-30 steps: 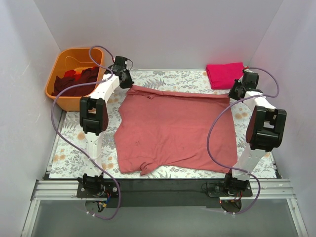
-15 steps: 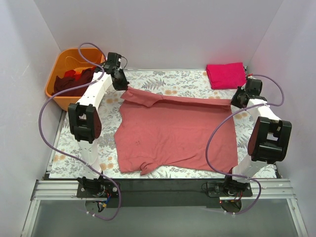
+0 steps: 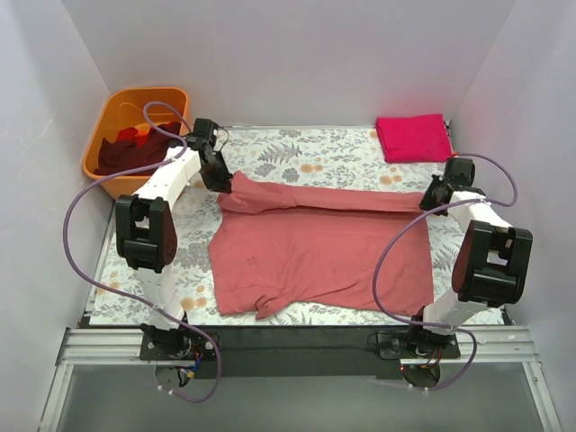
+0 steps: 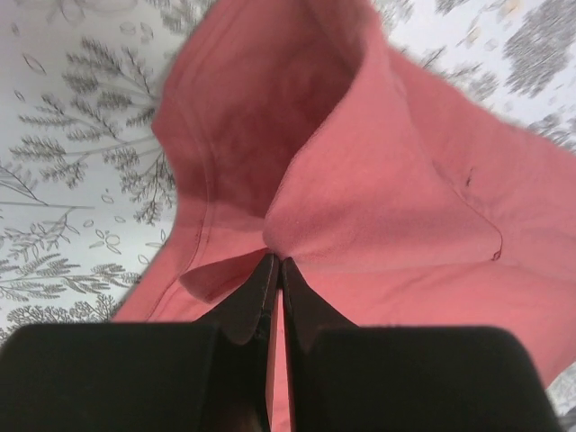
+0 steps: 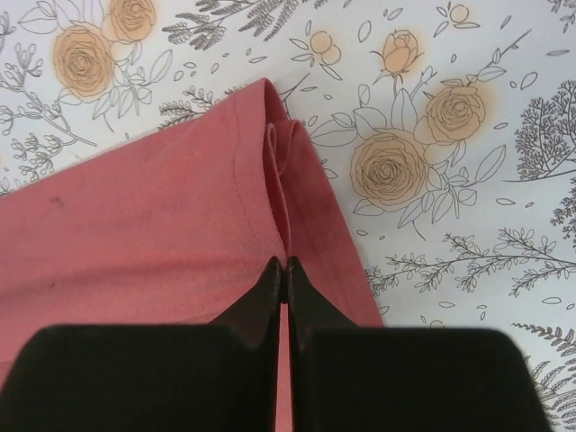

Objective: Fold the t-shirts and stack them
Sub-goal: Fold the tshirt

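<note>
A dusty salmon-pink t-shirt [image 3: 319, 247] lies spread on the floral cover, its far edge lifted and doubled over toward me. My left gripper [image 3: 225, 183] is shut on the shirt's far left corner; the cloth [image 4: 360, 180] bunches at the closed tips [image 4: 275, 261]. My right gripper [image 3: 430, 199] is shut on the far right corner, pinching a fold of the hem [image 5: 279, 198] at the tips [image 5: 283, 264]. A bright magenta t-shirt [image 3: 412, 137] lies folded at the back right. Dark maroon and red t-shirts [image 3: 135, 148] fill the orange tub.
The orange plastic tub [image 3: 112, 112] stands at the back left, on the cover. White walls close in the left, right and back. The floral table cover [image 3: 306, 153] shows beyond the shirt. Purple cables loop beside both arms.
Both grippers have drawn the shirt's far edge toward the near side, so the lifted band now folds over the body. The left arm swung nearer and leftward; the right moved nearer.
</note>
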### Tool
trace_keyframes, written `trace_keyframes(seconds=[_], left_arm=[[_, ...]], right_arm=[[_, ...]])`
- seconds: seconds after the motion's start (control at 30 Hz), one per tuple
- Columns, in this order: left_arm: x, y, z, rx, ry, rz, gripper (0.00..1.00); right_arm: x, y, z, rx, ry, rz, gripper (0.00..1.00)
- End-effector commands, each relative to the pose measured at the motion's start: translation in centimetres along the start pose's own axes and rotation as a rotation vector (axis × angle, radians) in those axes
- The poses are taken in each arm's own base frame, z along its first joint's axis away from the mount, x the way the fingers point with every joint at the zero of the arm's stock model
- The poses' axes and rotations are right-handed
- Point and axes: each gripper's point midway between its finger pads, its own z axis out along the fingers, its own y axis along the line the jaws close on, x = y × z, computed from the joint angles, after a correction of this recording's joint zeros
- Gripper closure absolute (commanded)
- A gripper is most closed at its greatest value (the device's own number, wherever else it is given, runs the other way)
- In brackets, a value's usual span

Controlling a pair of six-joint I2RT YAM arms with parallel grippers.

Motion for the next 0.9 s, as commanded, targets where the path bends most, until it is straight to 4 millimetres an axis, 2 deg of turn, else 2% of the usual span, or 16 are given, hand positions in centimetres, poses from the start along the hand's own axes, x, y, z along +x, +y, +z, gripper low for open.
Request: trace_keyframes(seconds=[0.0,0.17,0.47,0.67,0.87], left_arm=[[1.0,0.0,-1.1,0.047,0.020,-0.023,1.00],[2.6,0.6,-0.3,0.044,0.058,-0.031,1.00],[3.0,1.3,-0.4,0.017,0.059,-0.031,1.00],[2.2,1.2,-1.8,0.008,0.026,-0.029,1.00],[2.0,1.2,-2.7,0.000,0.015,-0.040,1.00]], right_arm=[[0.3,-1.6,-0.4,0.060,-0.006,0.025,0.99],[1.2,-1.9,-0.4,0.071,0.010,0.031,0.99],[3.6,-1.7,-0.2,0.043,0.078,0.051,0.99],[2.4,-1.1,-1.2,0.025,0.048,0.050,0.99],[2.5,-1.1,-1.6,0.026,0.053,0.065,0.99]])
